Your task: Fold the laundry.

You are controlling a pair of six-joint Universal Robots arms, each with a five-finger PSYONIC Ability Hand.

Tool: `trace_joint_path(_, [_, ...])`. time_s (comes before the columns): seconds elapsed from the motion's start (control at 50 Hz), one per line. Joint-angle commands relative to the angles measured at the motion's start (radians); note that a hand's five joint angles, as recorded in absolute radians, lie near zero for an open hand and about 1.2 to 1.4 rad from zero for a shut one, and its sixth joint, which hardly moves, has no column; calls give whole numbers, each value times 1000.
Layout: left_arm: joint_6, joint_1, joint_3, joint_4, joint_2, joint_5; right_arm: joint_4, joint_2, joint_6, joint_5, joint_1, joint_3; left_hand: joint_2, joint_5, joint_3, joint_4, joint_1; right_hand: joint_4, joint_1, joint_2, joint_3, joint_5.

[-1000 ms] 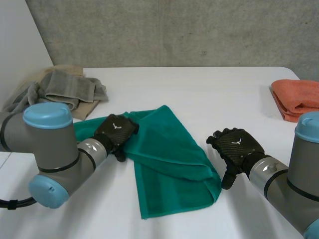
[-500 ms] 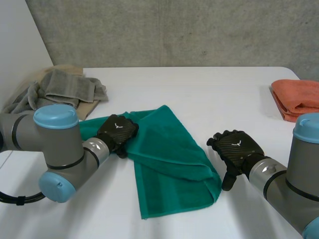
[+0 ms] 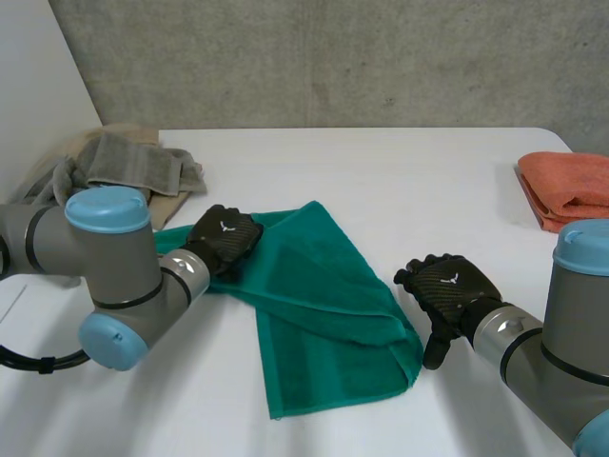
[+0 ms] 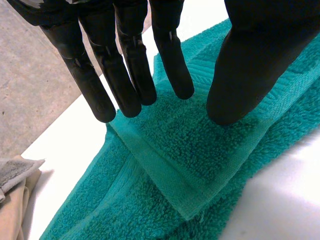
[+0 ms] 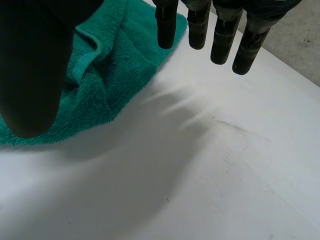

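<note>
A flat white table (image 3: 381, 181) spreads across the scene, and the right wrist view shows a faint dark scuff mark (image 5: 235, 127) on its surface. Behind its far edge stands a rough grey concrete wall (image 3: 333, 57). A smooth white panel (image 3: 29, 95) rises beside that wall.

orange towel (image 3: 569, 190): cut off at head view's right edge; green towel (image 3: 324, 286): left corner behind left arm (image 3: 114, 276)

Left hand (image 3: 223, 240) now slightly farther back on the green towel's (image 3: 324, 295) left end, arm closer in.
</note>
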Motion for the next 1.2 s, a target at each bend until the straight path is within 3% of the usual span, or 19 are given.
trace_joint_path(0.02, [-3,-1,10,-9,-17,-3,0,0,0,1,0,0,-106,-105,-106,-107,-102,-58,-25,-45,-38,-66])
trace_joint_path(0.08, [-3,-9,1,-35,-9,-4,0,0,0,1,-2,0,-268,-267,-268,-269,-264,-58,-25,-45,-38,-66])
trace_joint_path(0.22, [-6,-14,-1,-104,1,-6,0,1,-1,1,0,0,-306,-306,-306,-307,-302,-58,-25,-45,-38,-66])
trace_joint_path(0.48, [-3,-3,13,-104,-9,-4,-2,3,-3,1,0,0,-271,-271,-271,-272,-267,-58,-25,-45,-38,-66])
trace_joint_path(0.9, [-1,-1,80,-101,-41,-3,-2,12,-4,1,-2,-1,158,158,157,156,162,-58,-25,-45,-38,-66])
trace_joint_path(1.02, [0,-1,105,-101,-54,-7,-2,12,-6,3,-2,-1,492,492,491,490,496,-58,-25,-45,-38,-66])
trace_joint_path(1.2, [-7,-15,117,-104,-6,-50,5,7,14,7,-5,-8,495,495,495,494,499,-58,-25,-45,-38,-66])
